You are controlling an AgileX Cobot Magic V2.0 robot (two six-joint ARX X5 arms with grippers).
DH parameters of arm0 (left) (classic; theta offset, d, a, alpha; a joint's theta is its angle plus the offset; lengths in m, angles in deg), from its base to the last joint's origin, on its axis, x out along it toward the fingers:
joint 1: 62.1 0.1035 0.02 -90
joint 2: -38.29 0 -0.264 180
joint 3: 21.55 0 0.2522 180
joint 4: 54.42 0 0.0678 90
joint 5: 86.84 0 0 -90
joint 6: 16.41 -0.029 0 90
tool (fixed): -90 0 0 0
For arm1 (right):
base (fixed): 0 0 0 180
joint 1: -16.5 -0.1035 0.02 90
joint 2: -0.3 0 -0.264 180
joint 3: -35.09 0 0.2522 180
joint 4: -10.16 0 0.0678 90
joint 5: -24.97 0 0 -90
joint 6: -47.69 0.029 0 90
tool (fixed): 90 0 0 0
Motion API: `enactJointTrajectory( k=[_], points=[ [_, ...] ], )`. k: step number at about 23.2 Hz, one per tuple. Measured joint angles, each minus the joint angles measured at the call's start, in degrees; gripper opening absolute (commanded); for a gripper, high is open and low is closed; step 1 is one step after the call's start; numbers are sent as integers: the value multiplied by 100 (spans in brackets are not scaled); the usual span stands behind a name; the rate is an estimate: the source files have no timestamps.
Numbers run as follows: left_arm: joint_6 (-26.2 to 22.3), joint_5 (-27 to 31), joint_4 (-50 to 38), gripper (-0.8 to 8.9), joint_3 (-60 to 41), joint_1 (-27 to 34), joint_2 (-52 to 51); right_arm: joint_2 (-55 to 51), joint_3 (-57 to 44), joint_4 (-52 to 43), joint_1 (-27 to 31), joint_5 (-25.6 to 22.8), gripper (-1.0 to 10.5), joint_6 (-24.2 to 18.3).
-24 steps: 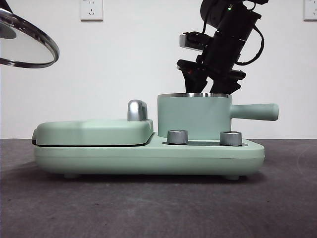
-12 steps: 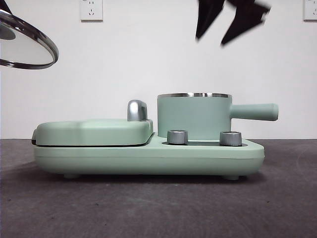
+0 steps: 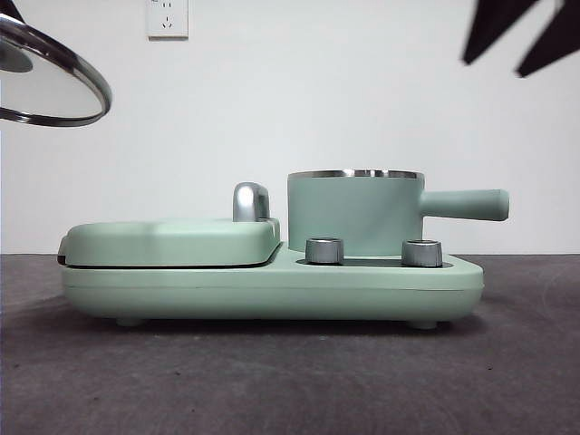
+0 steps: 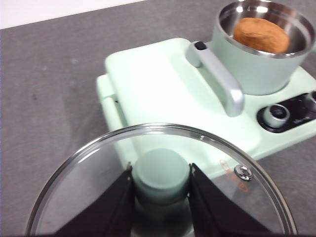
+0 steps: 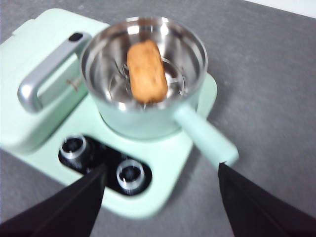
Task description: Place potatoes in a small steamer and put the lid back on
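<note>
The orange-brown potato [image 5: 146, 71] lies inside the small steamer [image 3: 355, 213], a mint-green pot with a steel rim and a straight side handle; the potato [image 4: 261, 35] also shows in the left wrist view. My left gripper [image 4: 160, 180] is shut on the green knob of the glass lid [image 4: 247, 197], holding it in the air high at the left of the appliance, where the lid [image 3: 50, 77] shows tilted in the front view. My right gripper [image 5: 160, 197] hangs open and empty above the steamer [image 5: 143, 74], its black tips [image 3: 526, 36] at the front view's top right corner.
The steamer stands on a mint-green appliance base [image 3: 272, 285] with two silver dials [image 3: 324, 250]. Beside it lies a flat hinged griddle cover [image 3: 172, 240] with a chrome handle [image 3: 251, 201]. Dark grey tabletop surrounds the base.
My right gripper has risen from inside the steamer and drawn away up and to the right, to the top corner. The held lid has barely moved.
</note>
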Motion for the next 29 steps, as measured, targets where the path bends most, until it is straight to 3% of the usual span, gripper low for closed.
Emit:
enactJointTrajectory(
  k=[6,11,16,23,29],
  points=[
    [0,-247,-160,10,0,-107,240,-1467,-1158,247,28,-415,355,127],
    [2,-396,-640,10,0,-289,564,-2479,-1427,968,28,-822,288,212],
    [2,-444,-1681,10,0,-584,1095,-3180,-1427,1357,28,-1121,286,238],
    [0,-448,-4636,10,28,-1161,2909,-3565,-1427,1429,28,-1209,286,243],
    [-70,-446,-5219,10,1069,-1353,4684,-3565,-1427,1429,28,-1209,286,245]
  ],
)
